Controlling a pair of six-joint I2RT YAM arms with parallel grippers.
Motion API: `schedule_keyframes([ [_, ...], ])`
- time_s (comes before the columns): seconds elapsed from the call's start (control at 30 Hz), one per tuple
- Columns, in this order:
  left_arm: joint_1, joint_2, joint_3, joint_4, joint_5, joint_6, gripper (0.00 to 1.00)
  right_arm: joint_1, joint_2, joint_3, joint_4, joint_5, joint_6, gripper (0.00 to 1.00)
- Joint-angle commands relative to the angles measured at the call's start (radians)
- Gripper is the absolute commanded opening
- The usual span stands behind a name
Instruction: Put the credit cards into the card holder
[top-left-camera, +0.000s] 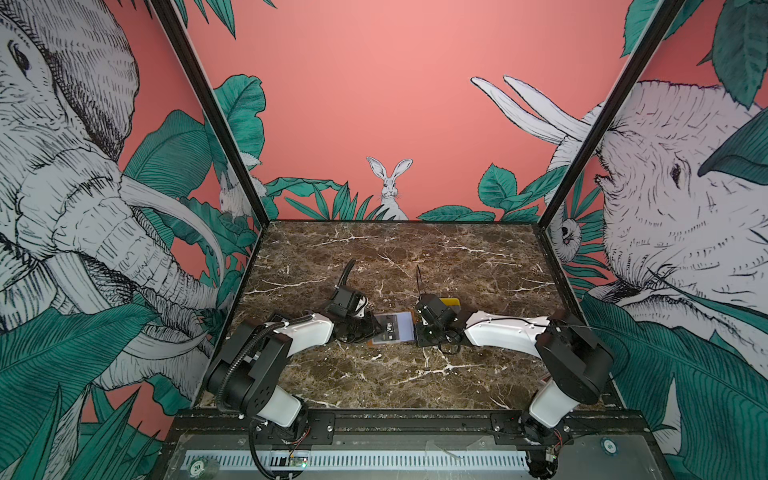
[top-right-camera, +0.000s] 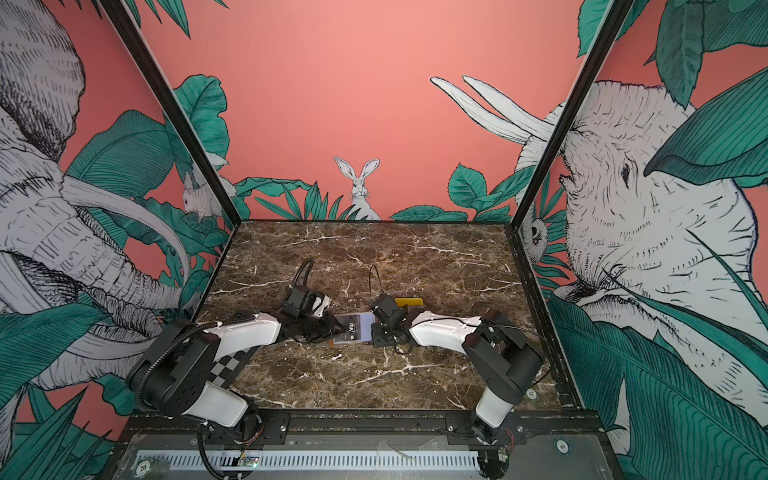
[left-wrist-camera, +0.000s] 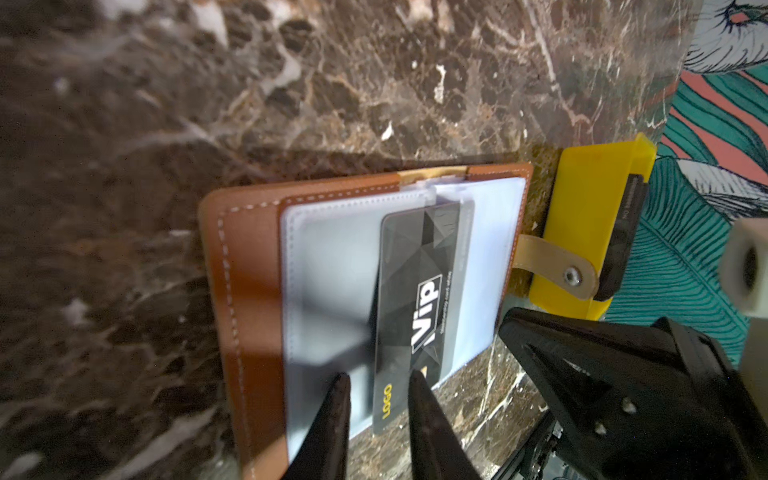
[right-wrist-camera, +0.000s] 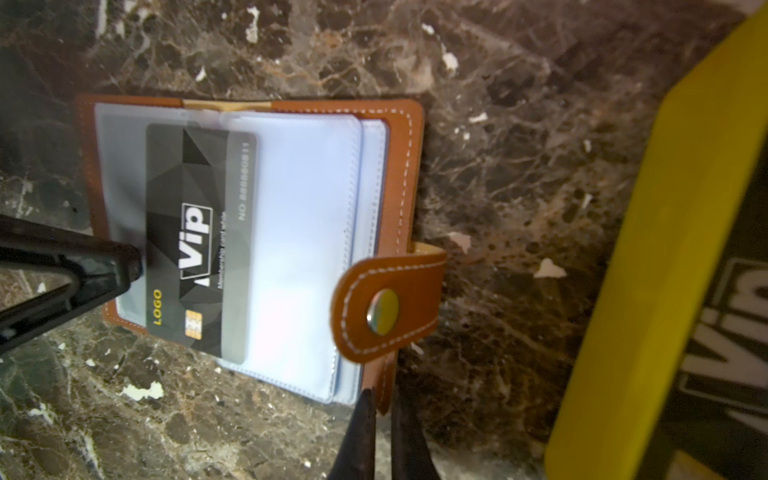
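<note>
The tan leather card holder (left-wrist-camera: 249, 291) lies open on the marble between both grippers, also seen in a top view (top-left-camera: 405, 326). One black Vip card (left-wrist-camera: 419, 291) sits partly inside a clear sleeve, lying across the holder's spine. My left gripper (left-wrist-camera: 378, 376) is open a little; its fingertips (right-wrist-camera: 124, 266) rest at that card's outer end, astride its long edge. My right gripper (right-wrist-camera: 382, 395) is shut on the holder's leather cover edge (right-wrist-camera: 384, 386) below the snap tab (right-wrist-camera: 386, 311). Another credit card shows in a yellow tray.
The yellow tray (left-wrist-camera: 582, 216) stands just behind the holder's tab side, near the right gripper (top-left-camera: 417, 332), and shows in both top views (top-right-camera: 409, 301). Patterned walls close the table's back and sides.
</note>
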Motion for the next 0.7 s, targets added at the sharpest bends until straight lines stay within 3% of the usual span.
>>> schedule_keyframes([
  [0.0, -0.017, 0.042, -0.009, -0.021, -0.021, -0.007, 0.26, 0.003, -0.017, 0.017, -0.027, 0.026, -0.016, 0.11],
  [0.67, -0.044, 0.099, 0.017, 0.063, -0.007, -0.034, 0.25, -0.001, 0.038, 0.018, -0.003, -0.02, -0.016, 0.12],
])
